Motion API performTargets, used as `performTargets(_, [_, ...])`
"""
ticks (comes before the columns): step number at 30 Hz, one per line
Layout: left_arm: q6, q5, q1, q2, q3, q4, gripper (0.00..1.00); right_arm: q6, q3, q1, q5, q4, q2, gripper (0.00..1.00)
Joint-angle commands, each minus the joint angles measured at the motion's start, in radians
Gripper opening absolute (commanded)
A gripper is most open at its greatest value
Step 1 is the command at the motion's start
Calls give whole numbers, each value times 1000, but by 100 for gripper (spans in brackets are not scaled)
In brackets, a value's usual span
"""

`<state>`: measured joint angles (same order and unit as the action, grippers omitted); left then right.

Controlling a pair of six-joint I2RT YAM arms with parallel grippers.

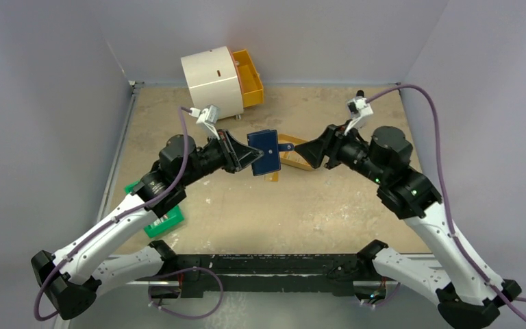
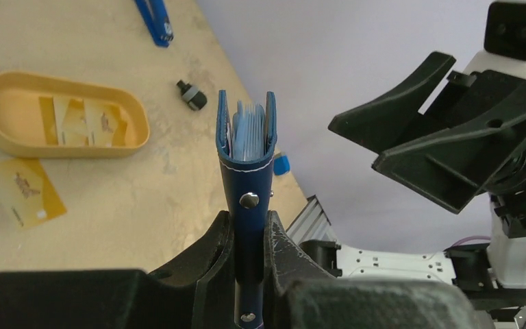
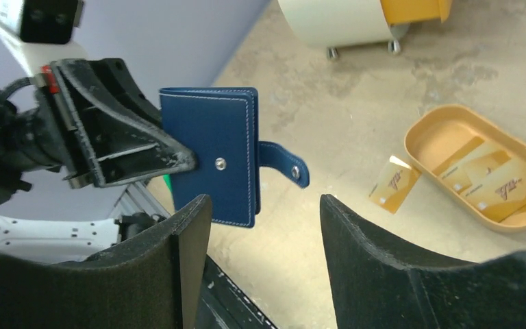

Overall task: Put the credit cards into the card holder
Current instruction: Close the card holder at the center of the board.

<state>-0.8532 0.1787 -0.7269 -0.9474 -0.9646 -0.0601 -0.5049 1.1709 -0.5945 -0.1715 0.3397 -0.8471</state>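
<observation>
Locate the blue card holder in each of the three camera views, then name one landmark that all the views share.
Top external: the card holder is at centre, held by the left gripper.
Left wrist: centre, standing upright between the fingers.
Right wrist: left of centre, snap tab pointing right.
Shared landmark: the orange tray.

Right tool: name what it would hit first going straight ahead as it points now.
Probably the blue wallet, held in the left tool; its snap tab lies right ahead, though depth is unclear.
</observation>
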Motion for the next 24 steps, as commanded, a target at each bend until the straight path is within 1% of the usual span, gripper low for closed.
performTargets(1, [6, 44, -3, 25, 0, 38, 0, -24, -45, -1, -50, -94, -17, 60])
performTargets(4, [25, 47, -2, 37, 9, 14, 0, -19, -92, -1, -101, -182, -1, 59])
performTargets(6, [34, 50, -2, 47, 14, 4, 0, -14, -120, -1, -162, -238, 6, 59])
performTargets(8, [38, 56, -2, 55, 17, 3, 0, 7, -124, -2, -173, -262, 2, 58])
performTargets(10, [43, 61, -3, 61, 17, 2, 0, 24, -117, -1, -186, -259, -13, 57])
performTargets(13, [41, 70, -2, 64, 19, 12, 0, 23, -109, -1, -161, -236, -20, 48])
performTargets(14, [37, 72, -2, 65, 21, 17, 0, 12, -114, -1, -157, -223, -15, 47])
performTargets(18, [18, 84, -2, 69, 31, 43, 0, -26, -119, -1, -94, -207, 7, 43])
performTargets(22, [14, 92, -3, 79, 38, 45, 0, -48, -116, -1, -105, -200, -11, 42])
performTargets(24, [12, 96, -2, 83, 42, 70, 0, -57, -117, -2, -100, -199, -20, 38])
